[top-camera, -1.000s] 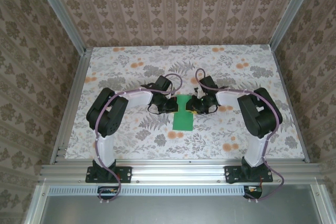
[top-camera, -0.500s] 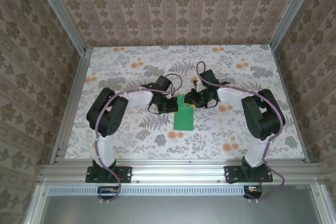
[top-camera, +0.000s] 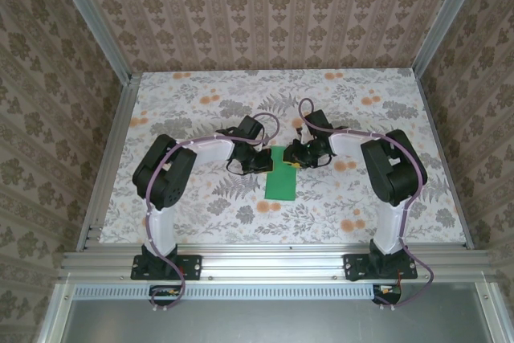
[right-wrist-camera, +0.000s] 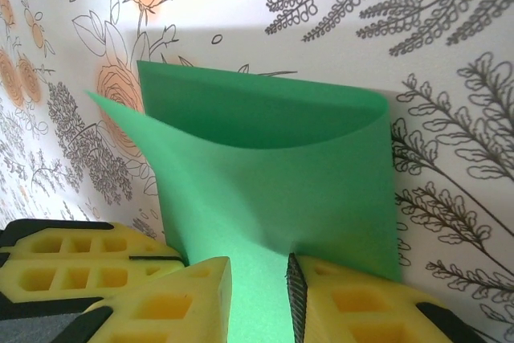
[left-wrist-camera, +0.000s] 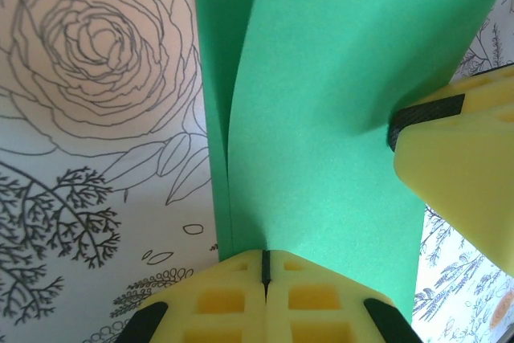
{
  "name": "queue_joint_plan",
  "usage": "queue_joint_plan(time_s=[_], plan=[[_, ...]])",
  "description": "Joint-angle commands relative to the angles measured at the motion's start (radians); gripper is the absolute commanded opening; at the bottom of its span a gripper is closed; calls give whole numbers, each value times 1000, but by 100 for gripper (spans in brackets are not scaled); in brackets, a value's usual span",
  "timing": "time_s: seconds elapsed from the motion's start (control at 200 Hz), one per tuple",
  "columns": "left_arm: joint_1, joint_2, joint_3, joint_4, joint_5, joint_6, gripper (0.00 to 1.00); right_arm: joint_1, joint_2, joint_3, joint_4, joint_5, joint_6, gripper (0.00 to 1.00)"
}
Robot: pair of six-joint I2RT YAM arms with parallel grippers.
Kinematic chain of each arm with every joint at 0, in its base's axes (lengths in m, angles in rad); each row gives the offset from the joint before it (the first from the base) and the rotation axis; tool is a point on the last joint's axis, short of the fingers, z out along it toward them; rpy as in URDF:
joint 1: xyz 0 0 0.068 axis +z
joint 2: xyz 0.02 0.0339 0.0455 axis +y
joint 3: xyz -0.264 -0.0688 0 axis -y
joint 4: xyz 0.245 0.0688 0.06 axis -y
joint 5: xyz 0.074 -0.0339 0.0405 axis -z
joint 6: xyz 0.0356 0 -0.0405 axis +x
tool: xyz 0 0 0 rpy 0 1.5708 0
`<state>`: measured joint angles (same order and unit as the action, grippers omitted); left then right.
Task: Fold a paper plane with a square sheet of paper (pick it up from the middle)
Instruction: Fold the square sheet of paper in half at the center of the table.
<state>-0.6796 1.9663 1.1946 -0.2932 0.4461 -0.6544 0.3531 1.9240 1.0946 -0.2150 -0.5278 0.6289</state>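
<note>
The square sheet of paper (top-camera: pixel 281 185) lies mid-table as a bright green rectangle, folded over on itself with a soft rounded fold (right-wrist-camera: pixel 273 166). Its upper layer curls up off the lower one (left-wrist-camera: pixel 321 118). My left gripper (top-camera: pixel 268 163) is at the sheet's far left edge. Its yellow jaws are shut on the raised layer's edge (left-wrist-camera: pixel 265 267). My right gripper (top-camera: pixel 295 157) comes in from the right over the same far end. It is open, its two fingertips (right-wrist-camera: pixel 259 295) set down on the green surface with paper showing between them.
The floral tabletop (top-camera: pixel 201 102) stretches around the sheet on all sides. Aluminium rails (top-camera: pixel 108 166) and patterned walls box it in at left, right and back. Both arm bases sit at the near edge (top-camera: pixel 273 263).
My right gripper has shifted only slightly over the sheet's far end, covering the top part of the green. The left arm has stayed put, still shut.
</note>
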Motion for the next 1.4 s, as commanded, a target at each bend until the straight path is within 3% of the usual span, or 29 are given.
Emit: queue_joint_plan(time_s=[0.0,0.14,0.42,0.665,1.02,1.395], plan=[[-14,47,-6,-81,-37,25,5,-5,-62,0,0,-2,18,29],[-15,49,-5,-80,-36,26,5,-27,-91,28,10,-18,13,29],[-14,49,0,-89,-40,30,5,-48,22,42,33,-57,-1,29],[-17,47,-3,-91,-41,30,5,-54,67,26,12,22,-11,29],[-17,47,-6,-104,-46,37,5,-72,-16,85,15,-70,-1,29],[-18,45,2,-110,-50,39,5,-83,113,98,-11,-6,-16,29]])
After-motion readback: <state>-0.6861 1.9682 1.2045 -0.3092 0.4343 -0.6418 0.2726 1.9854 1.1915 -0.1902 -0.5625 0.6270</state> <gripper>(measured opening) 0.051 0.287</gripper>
